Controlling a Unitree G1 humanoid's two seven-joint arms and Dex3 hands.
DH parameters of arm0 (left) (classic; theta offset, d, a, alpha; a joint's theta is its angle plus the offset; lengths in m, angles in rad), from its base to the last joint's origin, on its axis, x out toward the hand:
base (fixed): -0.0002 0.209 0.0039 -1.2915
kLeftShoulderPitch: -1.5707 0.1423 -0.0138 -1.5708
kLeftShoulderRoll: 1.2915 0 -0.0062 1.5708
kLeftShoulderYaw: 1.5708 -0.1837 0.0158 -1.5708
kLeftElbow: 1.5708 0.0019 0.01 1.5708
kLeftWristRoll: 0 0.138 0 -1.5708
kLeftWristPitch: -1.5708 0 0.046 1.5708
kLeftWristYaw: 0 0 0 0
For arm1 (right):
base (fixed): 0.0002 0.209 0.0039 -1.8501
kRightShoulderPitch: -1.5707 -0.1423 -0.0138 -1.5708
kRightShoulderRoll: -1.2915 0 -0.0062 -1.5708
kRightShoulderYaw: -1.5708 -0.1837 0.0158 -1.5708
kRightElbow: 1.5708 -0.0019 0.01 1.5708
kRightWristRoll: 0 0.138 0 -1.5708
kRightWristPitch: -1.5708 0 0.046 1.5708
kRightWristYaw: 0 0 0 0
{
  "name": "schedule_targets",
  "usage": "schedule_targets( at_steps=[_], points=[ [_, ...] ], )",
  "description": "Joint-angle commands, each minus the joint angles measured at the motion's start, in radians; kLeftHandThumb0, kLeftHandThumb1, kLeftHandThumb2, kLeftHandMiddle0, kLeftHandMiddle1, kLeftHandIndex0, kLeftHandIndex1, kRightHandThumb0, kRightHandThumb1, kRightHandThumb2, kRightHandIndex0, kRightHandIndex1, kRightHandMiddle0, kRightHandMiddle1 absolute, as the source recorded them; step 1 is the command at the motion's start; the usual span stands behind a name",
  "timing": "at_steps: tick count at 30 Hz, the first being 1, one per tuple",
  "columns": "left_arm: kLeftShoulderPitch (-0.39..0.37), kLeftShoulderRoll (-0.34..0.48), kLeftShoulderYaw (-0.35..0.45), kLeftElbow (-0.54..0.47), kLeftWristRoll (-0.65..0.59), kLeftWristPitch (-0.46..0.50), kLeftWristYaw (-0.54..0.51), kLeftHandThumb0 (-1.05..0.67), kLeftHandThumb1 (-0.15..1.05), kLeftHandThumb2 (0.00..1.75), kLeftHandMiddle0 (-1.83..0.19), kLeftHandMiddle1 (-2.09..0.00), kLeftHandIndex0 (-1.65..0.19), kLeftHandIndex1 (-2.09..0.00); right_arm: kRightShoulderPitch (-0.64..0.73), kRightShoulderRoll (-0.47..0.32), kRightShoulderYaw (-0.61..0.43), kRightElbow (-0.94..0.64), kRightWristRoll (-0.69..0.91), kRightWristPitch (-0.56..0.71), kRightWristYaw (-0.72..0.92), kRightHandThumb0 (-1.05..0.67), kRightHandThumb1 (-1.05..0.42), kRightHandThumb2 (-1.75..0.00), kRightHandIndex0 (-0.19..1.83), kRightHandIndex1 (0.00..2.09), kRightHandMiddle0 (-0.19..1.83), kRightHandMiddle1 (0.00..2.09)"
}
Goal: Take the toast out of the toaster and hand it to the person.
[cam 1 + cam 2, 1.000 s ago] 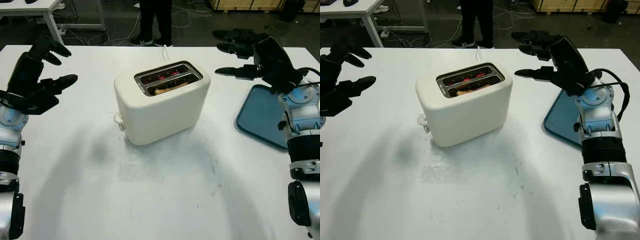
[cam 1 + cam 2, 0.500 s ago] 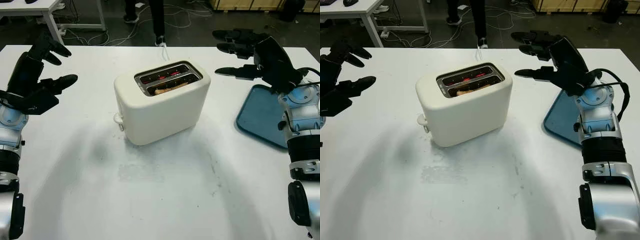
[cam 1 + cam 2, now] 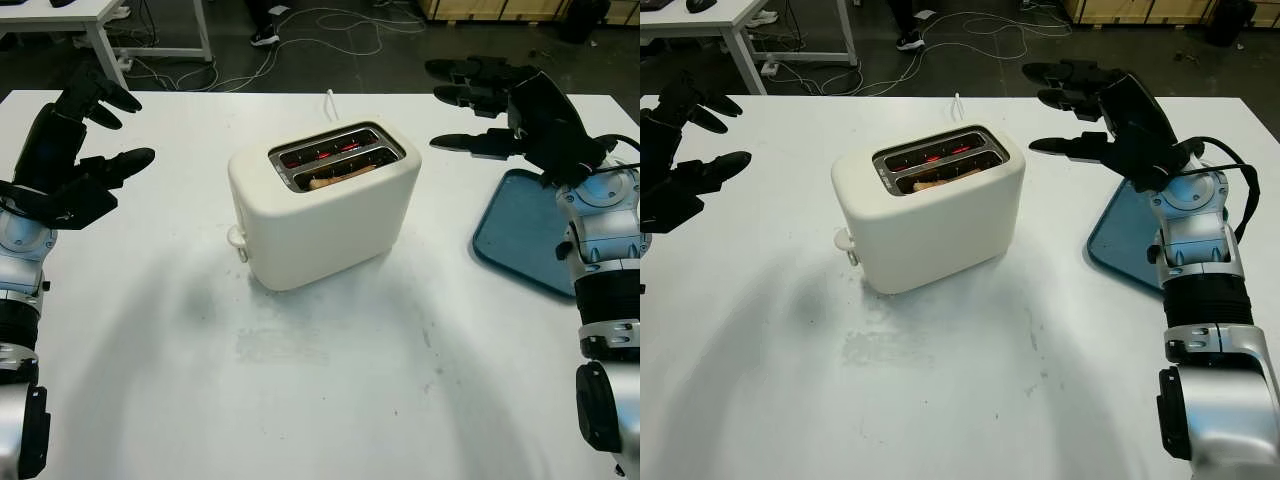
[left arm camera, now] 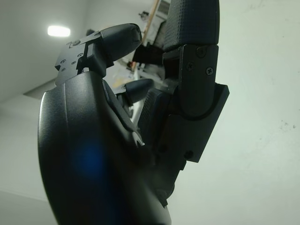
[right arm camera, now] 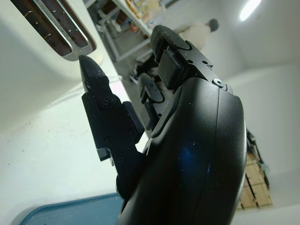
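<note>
Sitting low in the toaster (image 3: 325, 205), the toast (image 3: 338, 177) waits while each robot hand hovers empty, unclenched.

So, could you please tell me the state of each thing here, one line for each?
toaster: upright in the middle of the table, far slot glowing red
toast: sitting low in the near slot
tray: flat on the table, nothing on it
left hand: open, raised left of the toaster
right hand: open, raised right of the toaster, beyond the tray

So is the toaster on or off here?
On: the toaster glows red inside its far slot; the toast sits in the near slot.
</note>
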Motion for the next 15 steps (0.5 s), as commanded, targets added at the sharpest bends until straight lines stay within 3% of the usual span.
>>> schedule_targets(
  at_steps=[1,15],
  points=[
    [-0.002,-0.004,0.001,-0.006,-0.007,0.005,-0.001,-1.05,0.92,0.46,0.0,-1.75,0.0,-1.61,-0.004,-0.008,-0.004,0.004,0.003,-0.013,-0.003,-0.23,-0.76,0.0,0.56,0.01,0.54,0.01],
    [-0.006,-0.005,0.0,0.003,-0.007,-0.001,0.0,-1.05,0.92,0.45,0.0,-1.75,0.0,-1.61,-0.004,-0.008,-0.002,-0.004,-0.006,-0.005,-0.009,-0.26,-0.77,0.0,0.57,0.02,0.56,0.01]
  ],
)
